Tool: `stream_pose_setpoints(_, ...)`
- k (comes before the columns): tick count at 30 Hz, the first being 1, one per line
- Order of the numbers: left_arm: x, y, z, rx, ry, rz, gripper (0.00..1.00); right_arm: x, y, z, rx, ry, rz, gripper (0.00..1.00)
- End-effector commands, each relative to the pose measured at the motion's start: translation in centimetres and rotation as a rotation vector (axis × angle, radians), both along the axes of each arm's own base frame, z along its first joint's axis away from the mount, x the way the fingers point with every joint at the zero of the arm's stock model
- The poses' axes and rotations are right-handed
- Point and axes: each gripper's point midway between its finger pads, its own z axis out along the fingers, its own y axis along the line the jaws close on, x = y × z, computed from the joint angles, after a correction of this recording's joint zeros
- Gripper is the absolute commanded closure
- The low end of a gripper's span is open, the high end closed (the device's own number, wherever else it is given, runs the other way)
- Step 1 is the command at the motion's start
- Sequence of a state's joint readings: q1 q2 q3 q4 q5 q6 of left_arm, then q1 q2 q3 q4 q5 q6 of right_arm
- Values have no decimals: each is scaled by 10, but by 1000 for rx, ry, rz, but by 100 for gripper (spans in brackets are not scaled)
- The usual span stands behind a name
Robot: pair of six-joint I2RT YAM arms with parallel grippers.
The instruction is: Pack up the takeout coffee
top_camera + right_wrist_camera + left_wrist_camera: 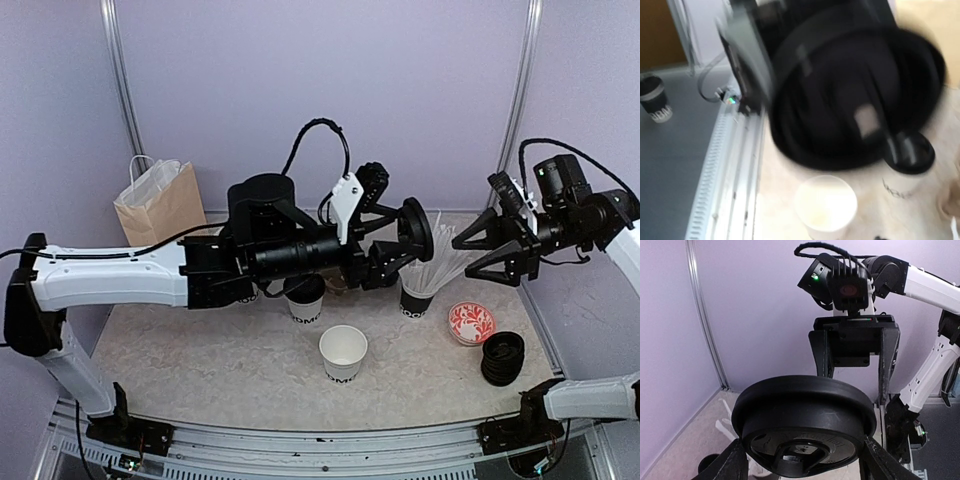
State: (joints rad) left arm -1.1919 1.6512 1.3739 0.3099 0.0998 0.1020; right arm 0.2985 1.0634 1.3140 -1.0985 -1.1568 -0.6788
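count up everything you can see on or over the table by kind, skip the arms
white paper cups: 3 (one open, one lidded, one partly hidden)
single black lid, held up in the air: 1
stack of black lids: 1
black cup of white sticks: 1
red patterned dish: 1
brown paper bag: 1
total: 8

Brown paper bag (160, 203) upright at back left; black cup of white sticks (416, 301) near red-patterned dish (472, 322).

White arm links (110, 275), black joints (265, 200) and jaws (looping black cables (320, 128))
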Motion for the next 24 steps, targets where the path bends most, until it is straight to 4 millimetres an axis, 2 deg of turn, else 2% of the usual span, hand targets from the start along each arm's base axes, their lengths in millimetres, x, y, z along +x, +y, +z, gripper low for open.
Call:
stream_pose_setpoints(1,-4,42,-37,298,128,74,35,21,-2,-37,-94,-58,-82,37)
stream_pose_setpoints(3,-8,57,-50,403,180,97,36,26,-2,-60,-136,-58,-91,37)
stream_pose_setpoints(8,-2,100,-82,663,274,239,38,27,7,-97,-217,-57,-65,38)
stream_pose_setpoints(12,-2,125,-111,830,371,296,36,27,19,-124,-287,-67,-36,40)
stream_pose_setpoints(16,-6,128,-143,956,434,291,37,24,27,-143,-321,-61,3,41)
stream_pose_setpoints(24,2,113,-171,1072,441,292,38,14,30,-164,-306,-8,47,41)
